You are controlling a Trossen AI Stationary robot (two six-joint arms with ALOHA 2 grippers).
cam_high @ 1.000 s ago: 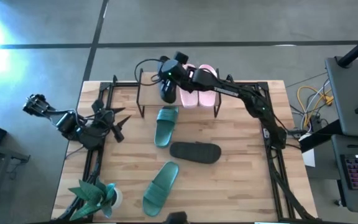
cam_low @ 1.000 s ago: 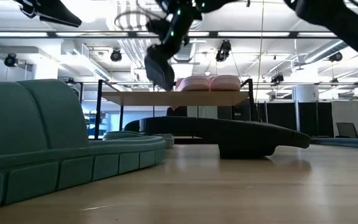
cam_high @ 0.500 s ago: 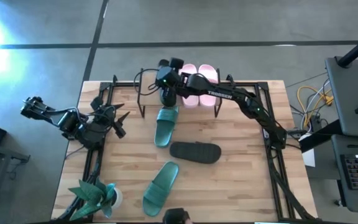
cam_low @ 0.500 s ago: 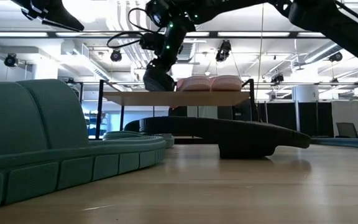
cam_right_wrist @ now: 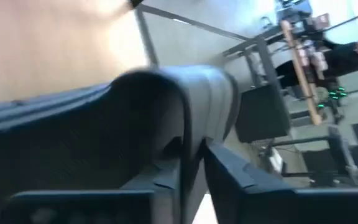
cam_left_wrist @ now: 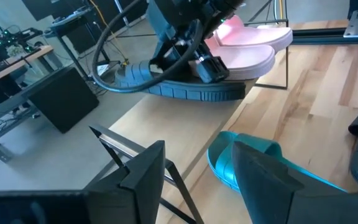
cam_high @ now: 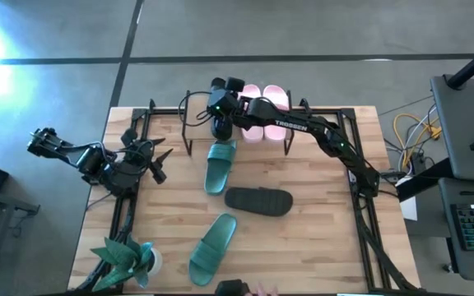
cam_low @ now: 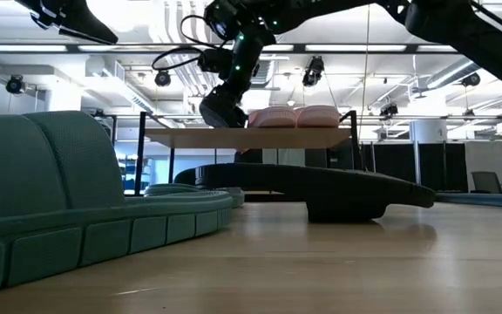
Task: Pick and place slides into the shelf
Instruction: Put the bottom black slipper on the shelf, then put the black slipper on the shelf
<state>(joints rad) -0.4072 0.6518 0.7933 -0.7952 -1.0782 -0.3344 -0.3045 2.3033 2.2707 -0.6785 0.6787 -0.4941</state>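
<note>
Table (cam_high: 319, 238): wooden, near edge first.
Teal slides (cam_high: 212, 244): near edge and mid-table.
Black slide (cam_high: 258, 201): flat, mid-table.
Left gripper (cam_high: 156, 161): fingers wide, empty.
Shelf (cam_low: 234, 137): far edge; pink slides (cam_high: 262, 111) on top.
Right gripper (cam_high: 219, 111): fingers narrowly apart around second black slide (cam_left_wrist: 185, 87) on shelf.

The high view looks straight down on the whole desk (cam_high: 303, 238) and both arms. The low view sits at desk-top height, very close to a teal slide (cam_low: 59, 201), facing level across to the shelf (cam_low: 242, 137) and the room behind. The left wrist view looks across the desk at that same shelf (cam_left_wrist: 166, 115). The right wrist view presses close against a black slide (cam_right_wrist: 135, 124).
</note>
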